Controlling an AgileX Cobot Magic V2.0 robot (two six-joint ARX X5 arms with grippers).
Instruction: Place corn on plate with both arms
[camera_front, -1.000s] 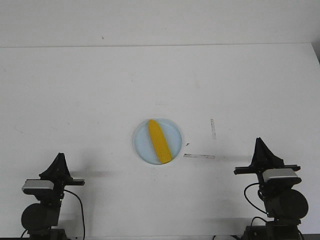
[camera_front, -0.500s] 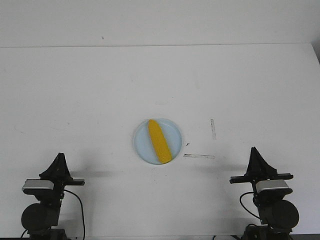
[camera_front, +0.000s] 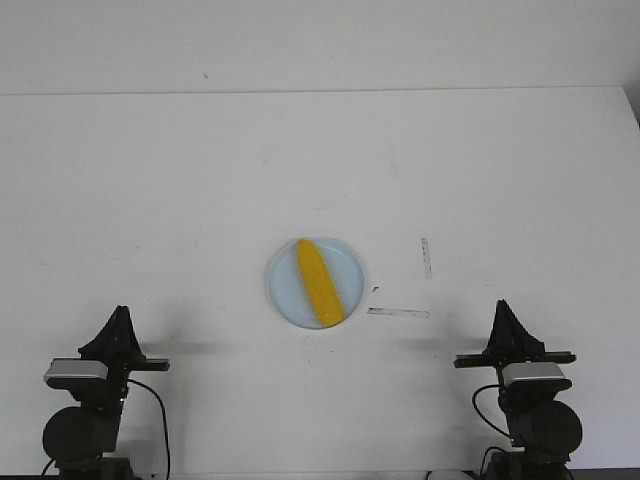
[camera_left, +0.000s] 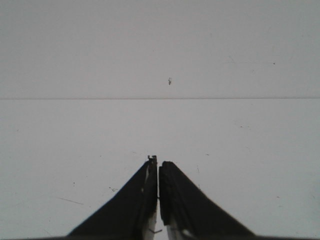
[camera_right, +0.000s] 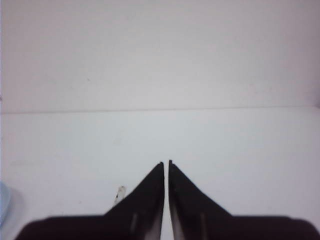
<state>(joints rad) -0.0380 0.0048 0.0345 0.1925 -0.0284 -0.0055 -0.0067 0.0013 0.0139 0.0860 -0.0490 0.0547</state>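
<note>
The yellow-orange corn (camera_front: 319, 281) lies on the pale blue plate (camera_front: 285, 296) in the middle of the white table, its tapered end pointing away. My left gripper (camera_front: 120, 312) is shut and empty at the near left, far from the plate; its black fingers (camera_left: 145, 190) meet over bare table. My right gripper (camera_front: 501, 305) is shut and empty at the near right; in the right wrist view (camera_right: 166, 163) its tips nearly touch. A sliver of the plate (camera_right: 3, 202) shows at that view's edge.
Two thin strips of tape (camera_front: 398, 312) (camera_front: 426, 257) lie on the table right of the plate; one strip shows in the right wrist view (camera_right: 119, 194). The table's far edge (camera_front: 320, 91) meets a white wall.
My right arm has moved lower. The left arm, corn and plate have not moved.
</note>
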